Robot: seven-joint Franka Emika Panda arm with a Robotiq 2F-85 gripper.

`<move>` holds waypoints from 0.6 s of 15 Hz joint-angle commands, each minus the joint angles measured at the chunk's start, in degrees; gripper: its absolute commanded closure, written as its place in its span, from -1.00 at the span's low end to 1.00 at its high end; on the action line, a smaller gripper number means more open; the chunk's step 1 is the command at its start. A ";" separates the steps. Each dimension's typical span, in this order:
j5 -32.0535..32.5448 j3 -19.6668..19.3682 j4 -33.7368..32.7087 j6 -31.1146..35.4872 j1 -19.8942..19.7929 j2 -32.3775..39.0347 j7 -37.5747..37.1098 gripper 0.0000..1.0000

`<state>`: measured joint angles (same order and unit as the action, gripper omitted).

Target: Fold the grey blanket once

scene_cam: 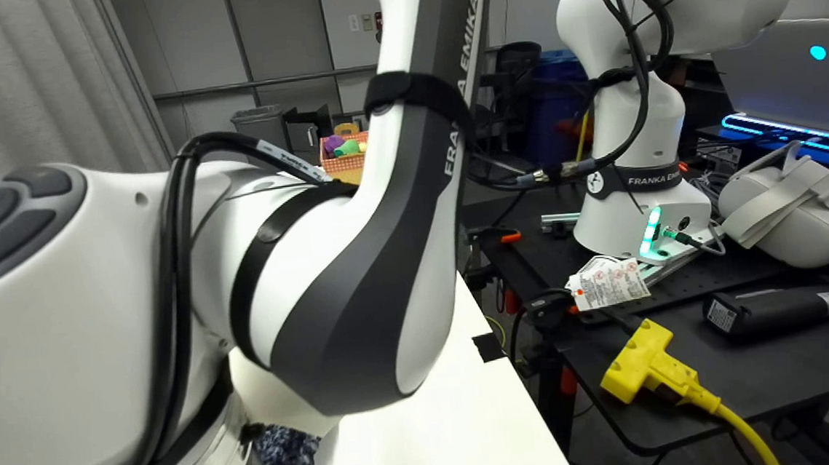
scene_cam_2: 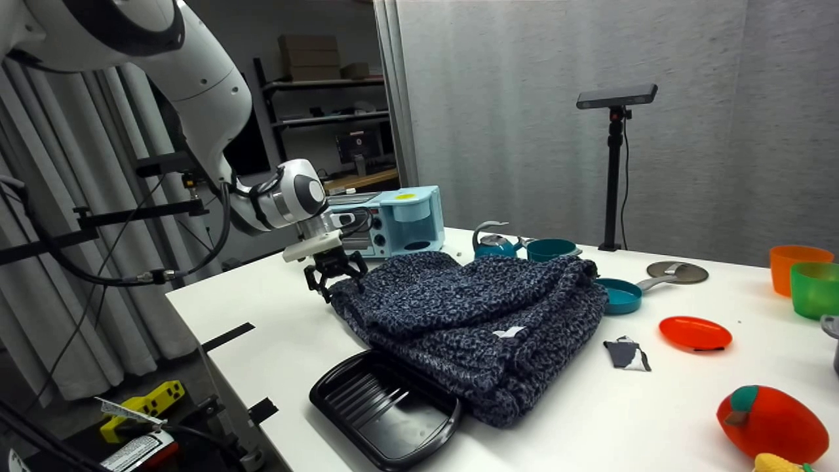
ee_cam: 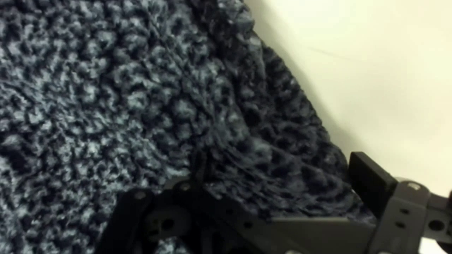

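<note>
The grey blanket (scene_cam_2: 472, 308), dark grey-blue speckled with white, lies in a thick layered heap on the white table in an exterior view. A small white tag (scene_cam_2: 508, 332) shows on its near side. A small patch of the blanket (scene_cam: 284, 460) shows below the arm in an exterior view. My gripper (scene_cam_2: 343, 292) points down at the blanket's far left corner. In the wrist view the gripper (ee_cam: 282, 173) is open wide, with blanket fabric (ee_cam: 106, 106) between its fingers. The left finger sinks into the fabric; the right finger is at the blanket's outer edge. The left fingertip is partly hidden.
A black tray (scene_cam_2: 387, 413) lies against the blanket's near left side. A light blue toaster oven (scene_cam_2: 409, 223) stands behind the gripper. A teal kettle (scene_cam_2: 496, 246), pot (scene_cam_2: 549, 249) and pan (scene_cam_2: 619, 296) stand behind the blanket. A red plate (scene_cam_2: 695, 332) lies to the right.
</note>
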<state>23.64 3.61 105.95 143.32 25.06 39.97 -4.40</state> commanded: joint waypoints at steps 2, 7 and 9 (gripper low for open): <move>0.68 -1.43 -5.09 0.64 1.64 3.53 -3.15 -0.47; -0.18 -1.74 -6.61 0.92 2.23 4.64 -7.17 0.30; -0.38 -1.92 -6.83 0.50 2.48 4.66 -8.85 0.58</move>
<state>23.67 2.87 101.38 143.43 26.15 42.89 -10.53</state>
